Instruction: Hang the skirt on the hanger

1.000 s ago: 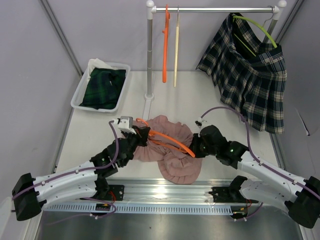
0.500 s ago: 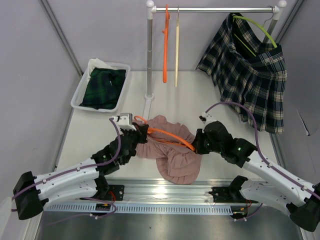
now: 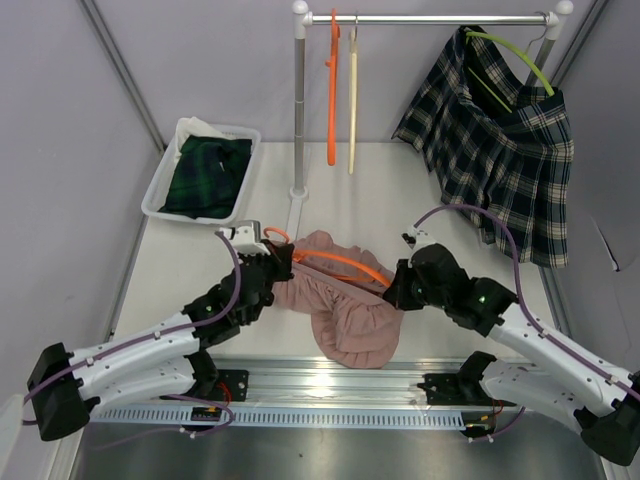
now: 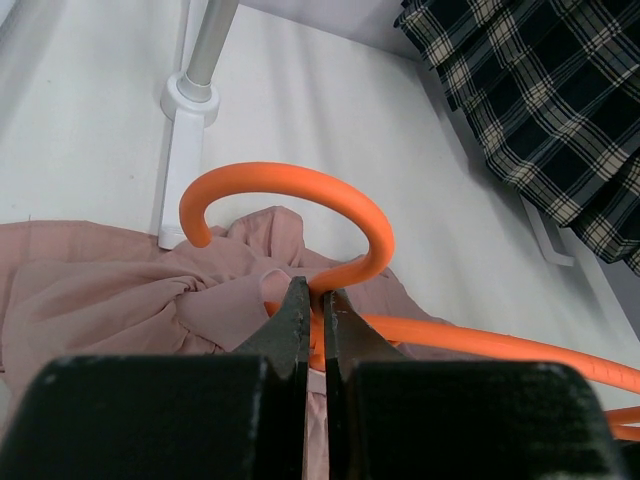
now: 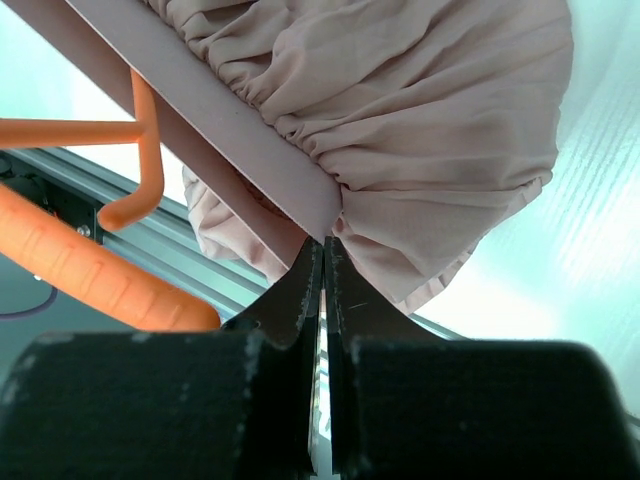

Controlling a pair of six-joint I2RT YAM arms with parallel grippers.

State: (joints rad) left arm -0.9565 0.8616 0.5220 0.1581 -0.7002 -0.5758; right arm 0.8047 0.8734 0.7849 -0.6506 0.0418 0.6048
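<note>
White desk (image 3: pixel 400 200) carries one pink skirt (image 3: pixel 350 320), waistband pinched in the right pincer (image 5: pixel 322 250); left pincer (image 4: pixel 315 300) clamps one orange hanger (image 3: pixel 340 262) across it. Three hangers (image 3: pixel 331 100) on the rail (image 3: pixel 430 18). One bin (image 3: pixel 160 190) holds green plaid cloth (image 3: pixel 210 175).

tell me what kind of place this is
Likely a lab mock-up of a wardrobe corner: a clothes rail with spare hangers, a plaid skirt hung on it, and a white bin of clothes.
</note>
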